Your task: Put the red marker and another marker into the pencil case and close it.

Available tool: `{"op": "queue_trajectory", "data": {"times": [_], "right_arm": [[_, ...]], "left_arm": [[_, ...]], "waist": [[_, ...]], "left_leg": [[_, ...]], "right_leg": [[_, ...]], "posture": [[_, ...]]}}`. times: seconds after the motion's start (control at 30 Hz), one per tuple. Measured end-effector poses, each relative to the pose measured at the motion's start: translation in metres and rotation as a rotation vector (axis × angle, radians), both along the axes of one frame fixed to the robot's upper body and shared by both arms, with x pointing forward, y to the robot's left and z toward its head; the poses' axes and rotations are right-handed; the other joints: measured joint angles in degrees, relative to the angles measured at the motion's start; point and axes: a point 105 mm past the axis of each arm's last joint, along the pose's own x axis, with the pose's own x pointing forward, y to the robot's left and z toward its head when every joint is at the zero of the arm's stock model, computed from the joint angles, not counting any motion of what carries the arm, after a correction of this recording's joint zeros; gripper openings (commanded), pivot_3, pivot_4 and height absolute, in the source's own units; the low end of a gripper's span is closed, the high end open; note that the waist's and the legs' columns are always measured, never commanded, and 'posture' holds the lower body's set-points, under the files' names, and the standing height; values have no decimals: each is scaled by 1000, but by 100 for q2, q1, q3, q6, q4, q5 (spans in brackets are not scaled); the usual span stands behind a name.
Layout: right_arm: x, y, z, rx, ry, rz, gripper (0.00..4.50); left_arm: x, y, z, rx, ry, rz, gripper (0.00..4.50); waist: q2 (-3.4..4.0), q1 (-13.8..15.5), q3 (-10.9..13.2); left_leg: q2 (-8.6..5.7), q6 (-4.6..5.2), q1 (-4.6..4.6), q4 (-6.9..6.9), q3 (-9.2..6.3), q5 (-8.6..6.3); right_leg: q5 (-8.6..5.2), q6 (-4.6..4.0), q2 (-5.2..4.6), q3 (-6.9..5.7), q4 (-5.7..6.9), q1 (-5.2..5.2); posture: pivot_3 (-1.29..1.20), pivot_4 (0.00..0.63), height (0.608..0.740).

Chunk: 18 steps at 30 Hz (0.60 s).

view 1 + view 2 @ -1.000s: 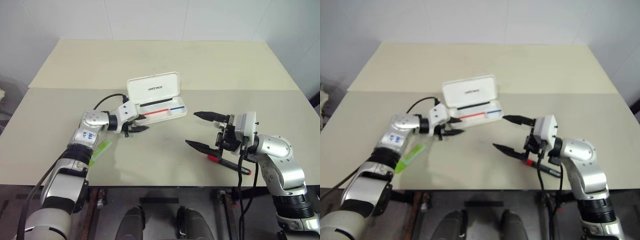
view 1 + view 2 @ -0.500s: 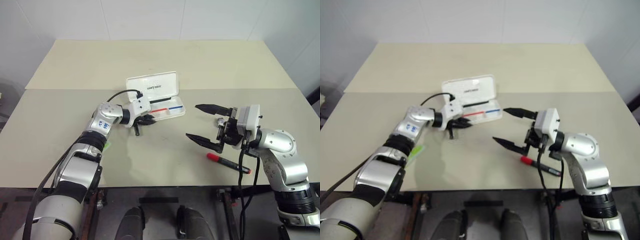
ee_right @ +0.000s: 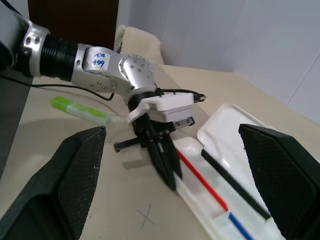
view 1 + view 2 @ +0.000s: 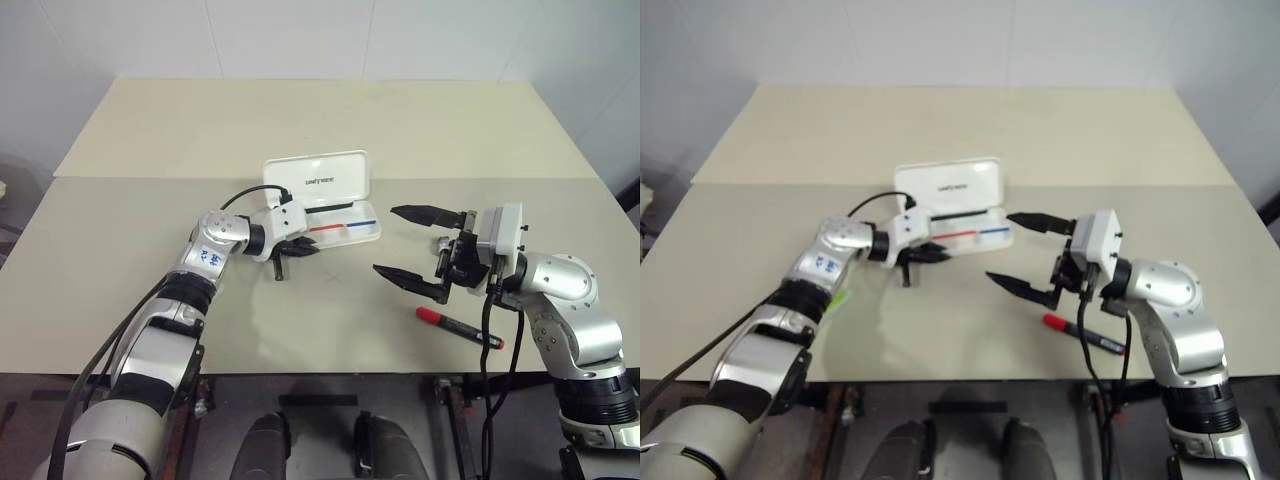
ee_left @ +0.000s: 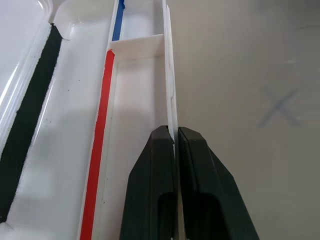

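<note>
The left gripper (image 5: 175, 137), open a second ago, has pinched shut on the near wall of the pencil case (image 4: 345, 226), which has slid right. The right gripper (image 4: 412, 243) hovers wide open above the red marker (image 4: 459, 327); the green highlighter (image 3: 81, 110) lies behind the left arm.

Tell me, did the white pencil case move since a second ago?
Yes. The pencil case slid right along the table seam, toward the right gripper, with the left gripper pinching its front wall.
</note>
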Motion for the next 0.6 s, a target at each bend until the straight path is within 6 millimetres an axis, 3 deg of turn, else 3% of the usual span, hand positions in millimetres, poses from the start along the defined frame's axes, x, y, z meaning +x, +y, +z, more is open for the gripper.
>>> {"op": "queue_trajectory", "data": {"times": [0.33, 0.6], "right_arm": [[-1, 0, -2, -3, 24, 6, 4500], [-3, 1, -6, 2, 50, 10, 4500]], "left_arm": [[-49, 16, -14, 64, 33, -64, 18], [-50, 4, -15, 33, 39, -33, 18]], "waist": [[1, -15, 0], [1, 31, 0]], "left_leg": [[2, 21, 11, 7, 6, -13], [-5, 25, 14, 14, 7, -14]], "right_leg": [[0, -1, 1, 18, -2, -2], [2, 2, -1, 29, 1, 3]], "posture": [[0, 150, 740], [0, 150, 740]]}}
